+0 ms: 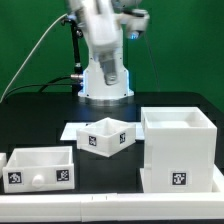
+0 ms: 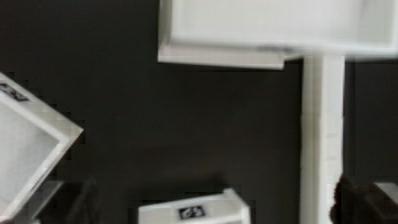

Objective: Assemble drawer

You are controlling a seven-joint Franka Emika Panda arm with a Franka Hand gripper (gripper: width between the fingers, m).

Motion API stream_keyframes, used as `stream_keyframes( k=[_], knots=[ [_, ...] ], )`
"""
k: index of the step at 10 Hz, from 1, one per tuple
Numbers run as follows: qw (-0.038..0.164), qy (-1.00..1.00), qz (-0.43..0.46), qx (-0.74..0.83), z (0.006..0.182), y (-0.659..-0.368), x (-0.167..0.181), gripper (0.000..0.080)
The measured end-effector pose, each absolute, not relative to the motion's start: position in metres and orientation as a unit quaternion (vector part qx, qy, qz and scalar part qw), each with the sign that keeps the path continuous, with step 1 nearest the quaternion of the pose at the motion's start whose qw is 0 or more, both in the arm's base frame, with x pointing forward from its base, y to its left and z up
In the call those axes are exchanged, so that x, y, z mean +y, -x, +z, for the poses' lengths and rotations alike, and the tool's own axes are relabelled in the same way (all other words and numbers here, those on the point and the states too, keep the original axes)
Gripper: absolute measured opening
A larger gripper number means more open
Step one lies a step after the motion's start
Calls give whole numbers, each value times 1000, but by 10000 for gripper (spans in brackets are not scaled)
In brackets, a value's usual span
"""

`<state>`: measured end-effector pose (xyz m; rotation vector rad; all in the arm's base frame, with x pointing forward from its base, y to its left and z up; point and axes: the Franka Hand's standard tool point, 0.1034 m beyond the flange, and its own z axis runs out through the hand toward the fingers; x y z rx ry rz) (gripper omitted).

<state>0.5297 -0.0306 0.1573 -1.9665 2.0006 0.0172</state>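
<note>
Knobbed tray (image 1: pixel 40 167) foremost; casing (image 1: pixel 180 150) beside; second tray (image 1: pixel 105 137) behind; hand (image 2: pixel 208 198) released, empty, high above them.

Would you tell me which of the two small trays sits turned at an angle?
The middle tray: one corner points toward the camera. The other tray, at the exterior view's left, sits square-on, with its front facing the camera.

You have no words, brands or numbers to read here. The only signs are black-and-white square tag markers (image 1: pixel 180 181): one on the casing (image 1: pixel 180 140) front, two on the knobbed tray (image 1: pixel 40 160), two on the angled tray (image 1: pixel 105 128). Another sits on a white part (image 2: pixel 178 214) showing below the open fingers (image 2: pixel 54 195), too blurred to decode.
</note>
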Motion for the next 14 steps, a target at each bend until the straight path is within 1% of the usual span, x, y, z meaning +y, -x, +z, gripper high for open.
stream_keyframes(
  k=[1,3,4,5,8,9,12,13,14],
  knots=[
    [160,708,-4,688,152,-523,-38,649],
    [149,756,-14,637,145,-519,-28,649],
    [143,765,-16,628,143,-523,-28,649],
    [142,776,-22,615,143,-529,-32,649],
    [133,870,-59,471,141,-550,-57,649],
    [129,892,-67,428,141,-552,-59,649],
    [129,896,-68,420,140,-551,-59,649],
    [131,893,-55,427,137,-550,-62,649],
    [135,882,-35,450,133,-553,-74,649]
  ],
)
